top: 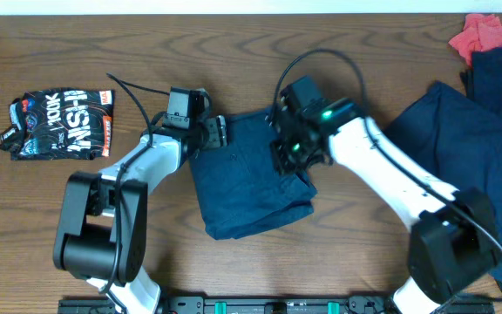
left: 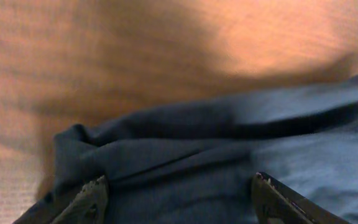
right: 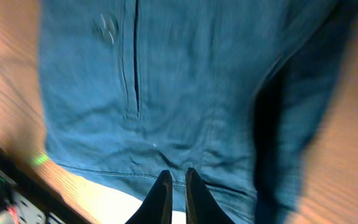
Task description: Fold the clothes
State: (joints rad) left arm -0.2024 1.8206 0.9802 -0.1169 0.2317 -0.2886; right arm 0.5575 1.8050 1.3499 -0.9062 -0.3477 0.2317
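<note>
Right gripper [right: 175, 179] clenched over folded navy clothes [top: 249, 179] at desk [top: 234, 52] centre; left gripper [left: 178, 198] spread astride far-left edge. Fabric likely soft, limp, light: pinch stitched hems or corners.

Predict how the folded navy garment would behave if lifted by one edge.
The navy garment would probably droop and unfold: its folds and wrinkles look soft. Pushed, it likely bunches, as its rumpled corner suggests.
</note>
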